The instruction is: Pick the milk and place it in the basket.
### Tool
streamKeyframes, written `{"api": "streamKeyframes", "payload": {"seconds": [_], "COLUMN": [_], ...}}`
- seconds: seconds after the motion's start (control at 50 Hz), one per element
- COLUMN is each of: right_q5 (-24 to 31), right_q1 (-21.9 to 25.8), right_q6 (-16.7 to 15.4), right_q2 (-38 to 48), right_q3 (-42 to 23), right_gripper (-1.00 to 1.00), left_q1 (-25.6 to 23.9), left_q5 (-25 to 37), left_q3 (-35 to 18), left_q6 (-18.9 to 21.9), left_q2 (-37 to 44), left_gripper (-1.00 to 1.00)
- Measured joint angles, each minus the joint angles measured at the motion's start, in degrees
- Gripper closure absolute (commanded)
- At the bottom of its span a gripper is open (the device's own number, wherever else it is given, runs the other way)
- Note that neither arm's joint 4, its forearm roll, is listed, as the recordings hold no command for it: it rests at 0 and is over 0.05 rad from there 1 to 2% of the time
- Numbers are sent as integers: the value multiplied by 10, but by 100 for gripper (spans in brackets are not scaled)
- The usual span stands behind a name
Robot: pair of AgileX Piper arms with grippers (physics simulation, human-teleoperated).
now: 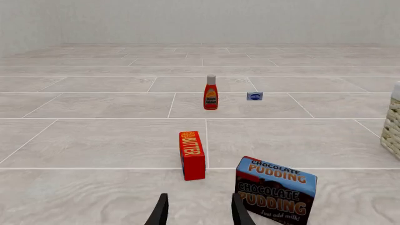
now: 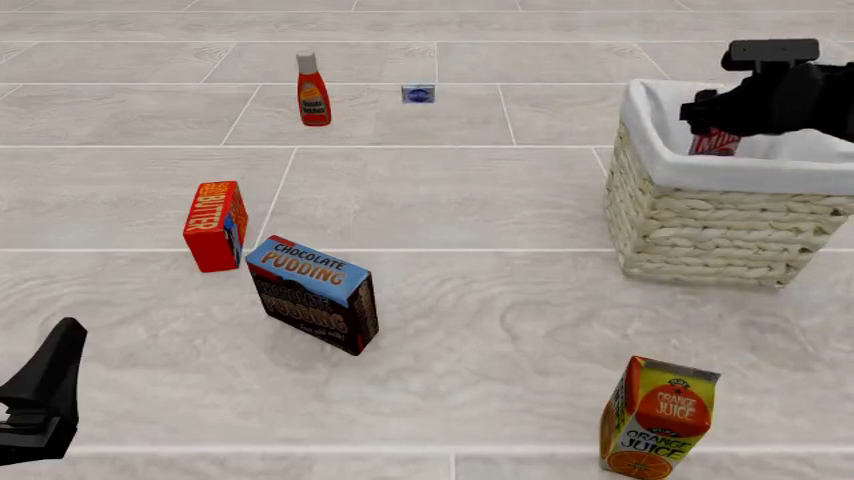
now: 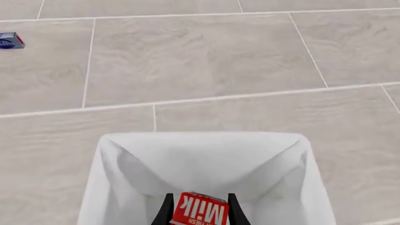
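Observation:
My right gripper [image 2: 717, 122] hangs over the wicker basket [image 2: 707, 225] at the right and is shut on the milk [image 2: 714, 143]. The carton's red top shows just inside the white cloth rim. In the right wrist view the milk [image 3: 200, 212] sits between the two fingers [image 3: 166, 213], above the basket's white lining [image 3: 200, 159]. My left gripper [image 2: 56, 350] is open and empty at the near left, low over the floor. In its wrist view the left gripper [image 1: 198, 199] is well short of the butter box.
A red butter box [image 2: 215, 225] and a tilted chocolate pudding box [image 2: 314, 293] stand left of centre. A ketchup bottle [image 2: 312, 90] and a small blue tin [image 2: 418, 94] are far back. An orange juice carton [image 2: 658, 418] stands near right.

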Motion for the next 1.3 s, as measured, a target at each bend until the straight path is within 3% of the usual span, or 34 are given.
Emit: {"api": "streamKeyframes", "payload": {"seconds": [0.36,0.38,0.94,1.3], "right_q5": [-5,-6,-12,-46], "right_q1": [2,2,-4,-1], "right_q6": [2,2,6,6], "right_q2": [30,30,-2,-98], "right_q3": [-3,-3,9,90], "right_gripper": [100,-100,-100,-100], "left_q1": [0,0,0,0], "left_q5": [0,0,0,0], "left_q3": [0,0,0,0], "left_q6": [0,0,0,0], "left_q2": [0,0,0,0], "left_gripper": [-100,-100,-100,-100]}}
